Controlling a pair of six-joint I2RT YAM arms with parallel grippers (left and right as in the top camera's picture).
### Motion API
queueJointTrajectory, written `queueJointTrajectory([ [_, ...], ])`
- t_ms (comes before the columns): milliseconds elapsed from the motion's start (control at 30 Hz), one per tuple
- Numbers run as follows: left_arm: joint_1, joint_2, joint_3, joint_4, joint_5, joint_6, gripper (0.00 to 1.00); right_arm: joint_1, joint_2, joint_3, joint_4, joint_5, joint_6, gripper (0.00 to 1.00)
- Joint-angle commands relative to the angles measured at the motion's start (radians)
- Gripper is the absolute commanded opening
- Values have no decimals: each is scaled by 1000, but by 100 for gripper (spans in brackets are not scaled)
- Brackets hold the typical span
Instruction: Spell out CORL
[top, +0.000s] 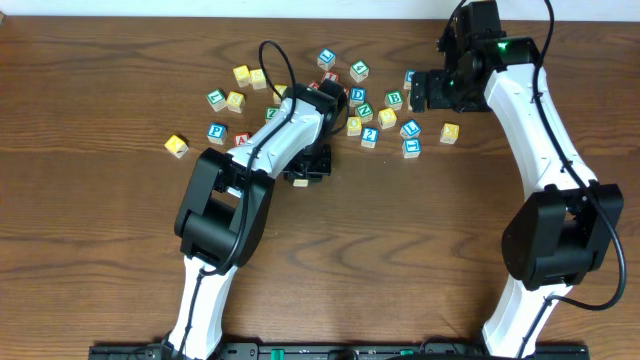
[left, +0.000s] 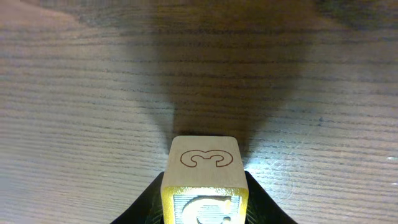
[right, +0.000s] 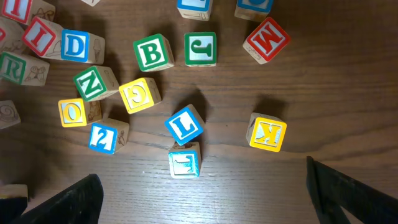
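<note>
The left gripper (top: 308, 165) is clamped on a yellow-framed block (left: 201, 180), seemingly the C, holding it low over bare wood near the table's middle, clear of the pile, probably to start the word there. The right gripper (right: 211, 202) hangs with fingers apart above the pile by the far edge, with the blue L block (right: 185, 124) just ahead of it

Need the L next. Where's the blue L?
The blue L is mid right wrist view, between yellow G and yellow K, just above a teal block.
</note>
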Motion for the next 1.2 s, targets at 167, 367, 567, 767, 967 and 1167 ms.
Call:
queueJointTrajectory([
  [167,29,17,-9,2,-21,80,29,9,1,-7,7,9,15,99],
  [367,38,17,-9,-14,-12,34,42,8,1,-7,16,9,15,99],
  [567,38,17,-8,-14,-12,27,44,9,1,-7,21,8,16,99],
  [767,39,15,43,-26,-13,28,43,9,1,-7,22,8,16,99],
  [967,39,-34,109,-48,-14,65,43,9,1,-7,21,8,16,99],
  [1167,54,-164,135,-36,-18,90,43,9,1,-7,22,8,16,99],
])
